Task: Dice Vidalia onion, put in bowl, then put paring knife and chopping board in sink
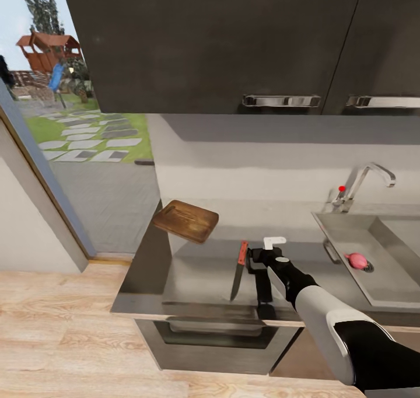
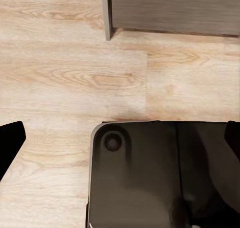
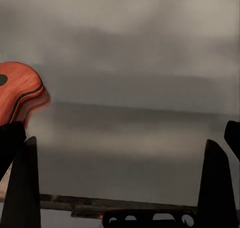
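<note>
The paring knife lies on the grey countertop, its orange-red handle toward the wall. My right gripper hovers open just right of that handle, nothing between its fingers. The brown chopping board rests tilted at the counter's back left corner. At the right, the pinkish Vidalia onion sits in the steel sink near the drain. My left gripper hangs open over the floor. The bowl is out of view.
A chrome tap with a red knob stands behind the sink. Dark upper cabinets hang overhead and an oven front sits under the counter. A glass door is at left, above a wood floor and my dark base.
</note>
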